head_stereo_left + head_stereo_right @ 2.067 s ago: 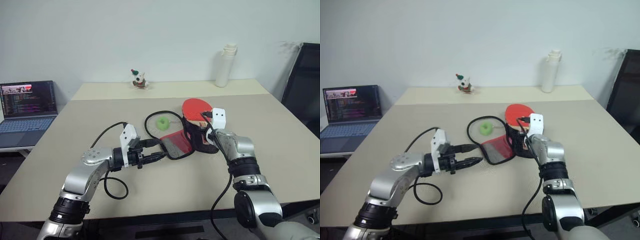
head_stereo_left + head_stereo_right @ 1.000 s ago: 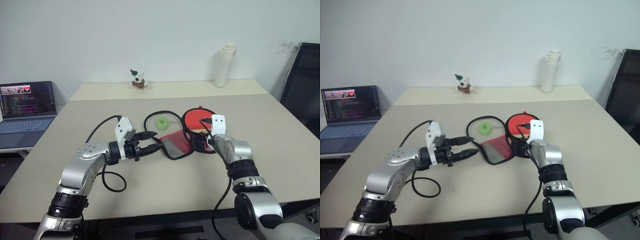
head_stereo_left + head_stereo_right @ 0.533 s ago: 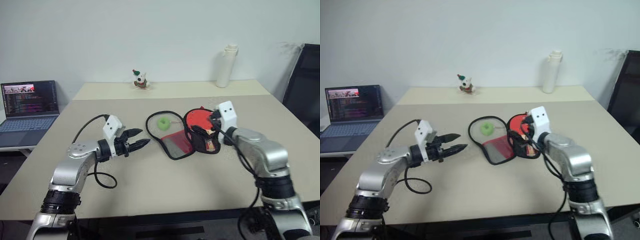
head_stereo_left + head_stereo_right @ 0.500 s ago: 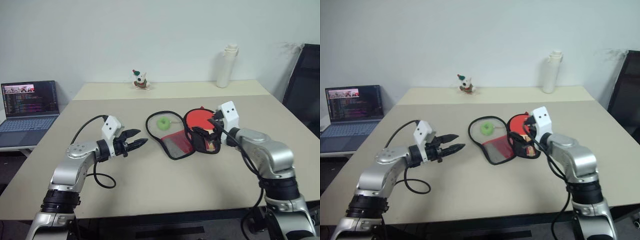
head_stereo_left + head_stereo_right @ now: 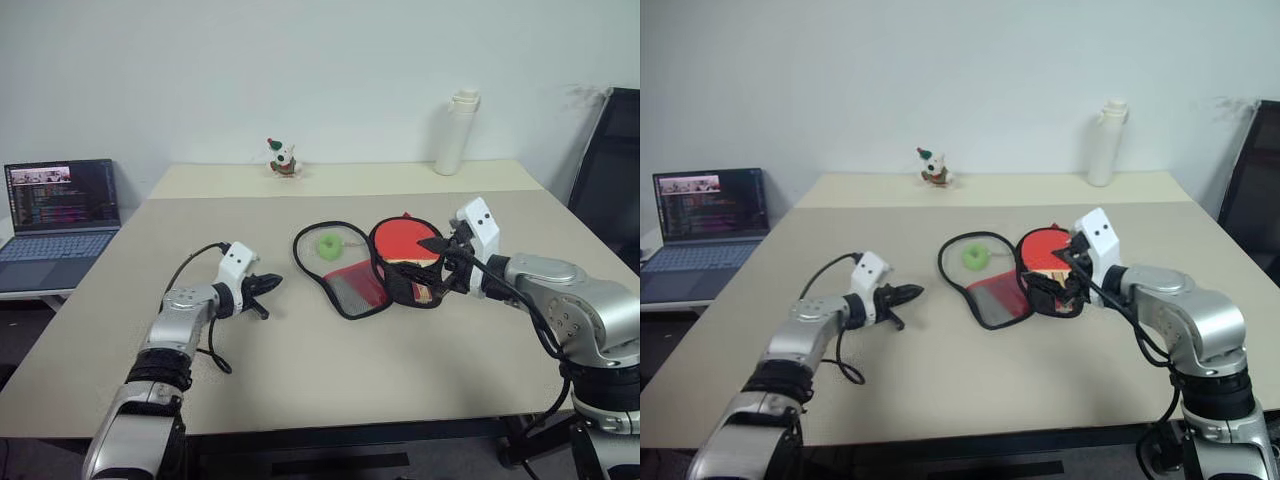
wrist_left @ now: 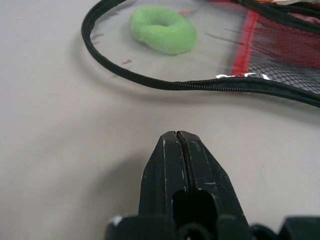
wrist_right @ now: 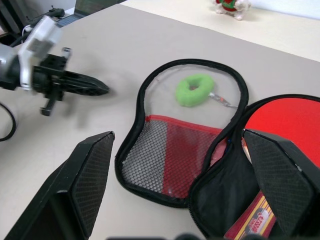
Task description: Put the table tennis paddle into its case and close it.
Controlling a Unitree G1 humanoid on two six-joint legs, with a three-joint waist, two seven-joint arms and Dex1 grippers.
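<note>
The case (image 5: 345, 283) lies unzipped on the table, its mesh-pocket flap (image 7: 165, 155) spread out flat and the green charm (image 5: 327, 245) resting on it. The table tennis paddle (image 5: 404, 240) lies in the case's black right half, red face up, its striped handle (image 7: 250, 220) toward me. My left gripper (image 5: 268, 285) is shut on nothing, low over the table, left of the case and apart from it; its shut fingers (image 6: 177, 150) point at the zip edge (image 6: 200, 85). My right gripper (image 5: 420, 258) hovers open well above the paddle's right side.
An open laptop (image 5: 60, 208) sits on a side desk at far left. A small toy figure (image 5: 283, 158) and a white bottle (image 5: 452, 130) stand at the table's back. A black chair (image 5: 606, 175) is at the right. A black cable (image 5: 205, 345) loops by my left arm.
My left gripper drew back left from the case's flap, sank toward the table and shut. My right gripper lifted up and back off the paddle and opened wide.
</note>
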